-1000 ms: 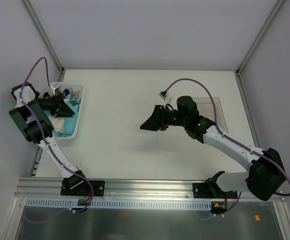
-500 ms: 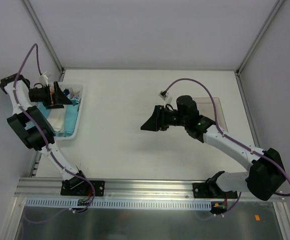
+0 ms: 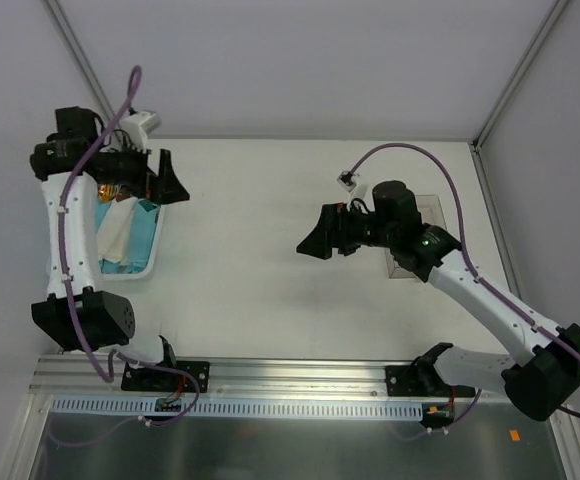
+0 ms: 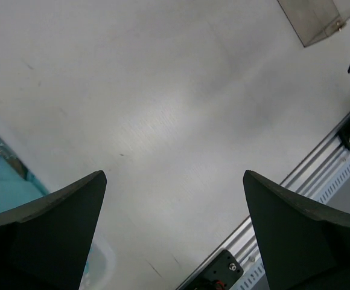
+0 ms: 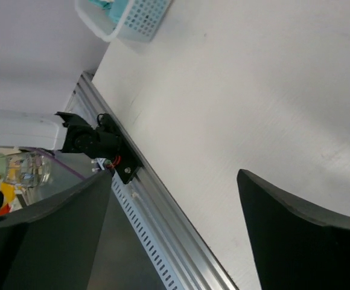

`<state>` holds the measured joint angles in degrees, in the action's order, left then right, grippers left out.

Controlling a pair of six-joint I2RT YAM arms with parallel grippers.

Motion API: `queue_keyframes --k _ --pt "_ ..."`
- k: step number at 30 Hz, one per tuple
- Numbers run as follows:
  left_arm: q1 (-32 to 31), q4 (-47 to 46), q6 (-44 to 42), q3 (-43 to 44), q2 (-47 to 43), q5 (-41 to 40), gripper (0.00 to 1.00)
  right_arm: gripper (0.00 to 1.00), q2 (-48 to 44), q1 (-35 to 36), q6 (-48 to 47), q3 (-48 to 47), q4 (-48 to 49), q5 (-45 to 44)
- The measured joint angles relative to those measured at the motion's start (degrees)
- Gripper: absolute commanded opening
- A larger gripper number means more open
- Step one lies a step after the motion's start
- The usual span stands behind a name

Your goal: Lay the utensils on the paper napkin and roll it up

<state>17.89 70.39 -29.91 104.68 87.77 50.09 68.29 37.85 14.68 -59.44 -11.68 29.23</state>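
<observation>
My left gripper point(image 3: 175, 186) hangs open in the air by the far right corner of the white basket point(image 3: 156, 250), with nothing between its fingers point(image 4: 54, 229). In the left wrist view, the left gripper point(image 4: 174, 175) has only bare table under it. My right gripper point(image 3: 308, 244) floats open over the middle of the table, also holding nothing, and the right wrist view looks across the table toward its near edge. Teal and white paper goods point(image 3: 135, 232) lie in the basket. The utensils and the paper napkin are in view.
A clear plastic box point(image 3: 425, 215) stands at the right behind the right wrist; the same box point(image 4: 311, 21) shows in the left wrist view. The basket point(image 5: 130, 21) sits at the table's left edge. An aluminium rail point(image 3: 290, 375) with the arm mounts runs along the near edge.
The left arm has risen out of the basket and swung toward its far right corner, and its jaws have opened wide. The right gripper has shifted slightly right and opened further.
</observation>
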Motion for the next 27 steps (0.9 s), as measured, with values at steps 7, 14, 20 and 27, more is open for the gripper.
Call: queue_keyframes --k 7,14,20,27 --pt "-21.75 -8.22 7.76 -8.5 -4.31 -9.77 0.99 0.99 -4.07 -5.05 -5.75 -0.07 -10.14 -7.32" --pt "-31.89 -17.64 13.33 -19.19 -6.34 -15.98 0.99 0.99 -6.29 -7.54 -8.2 3.32 -14.82 -15.21" --pt "-32.2 -24.61 17.07 -32.54 -10.69 -18.71 0.99 0.99 -6.27 -7.72 -9.01 5.95 -17.22 -19.67" --pt "-32.2 -29.77 18.12 -38.91 -10.91 -21.18 0.99 0.99 -5.2 -7.76 -9.62 6.67 -17.64 -22.56"
